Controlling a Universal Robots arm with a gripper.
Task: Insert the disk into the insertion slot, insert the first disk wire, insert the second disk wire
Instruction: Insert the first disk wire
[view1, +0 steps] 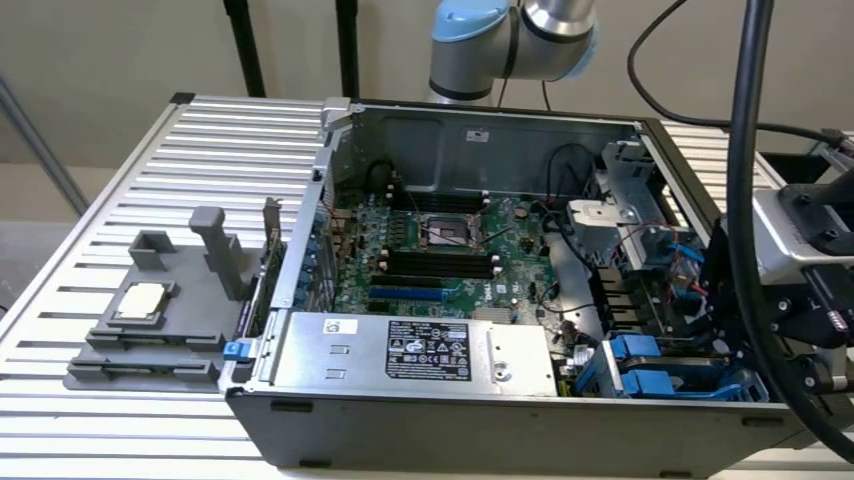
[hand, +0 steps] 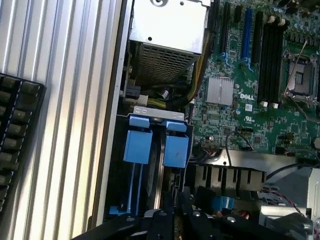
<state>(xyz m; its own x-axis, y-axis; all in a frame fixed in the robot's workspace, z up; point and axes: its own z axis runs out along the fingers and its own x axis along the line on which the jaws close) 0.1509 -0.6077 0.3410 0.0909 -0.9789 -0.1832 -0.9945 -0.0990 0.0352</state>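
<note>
- You are facing an open computer case (view1: 441, 420) that lies on a slatted metal table (view1: 174, 140), with its inside turned upward.
- The arm (view1: 514, 40) rises behind the case's far edge. Its wrist, hung with black cables (view1: 747, 150), sits over the case's near corner at the exterior view's right.
- In that corner is the insertion slot (hand: 112, 165), a dark metal drive cage with two blue carrier tabs (hand: 137, 146) side by side at one end.
- The disk (hand: 156, 175) stands on edge inside the cage. You see it as a thin grey strip between the blue parts, and you cannot tell how deep it sits.
- The gripper (hand: 176, 202) hovers just above the cage, at the end away from the tabs.
- The claw is narrow: its dark fingertips (hand: 167, 202) are drawn almost together, with nothing visible between them.
- A silver power supply (view1: 427, 350) with a black label lies along the case's near edge, just beside the cage.
- A green motherboard (view1: 441, 265) covers the case floor, with a black processor socket (view1: 447, 230) near its middle.
- A grey holder (view1: 160, 340) rests on the table beside the case, toward the exterior view's left, and carries a small square chip (view1: 140, 303).
</note>
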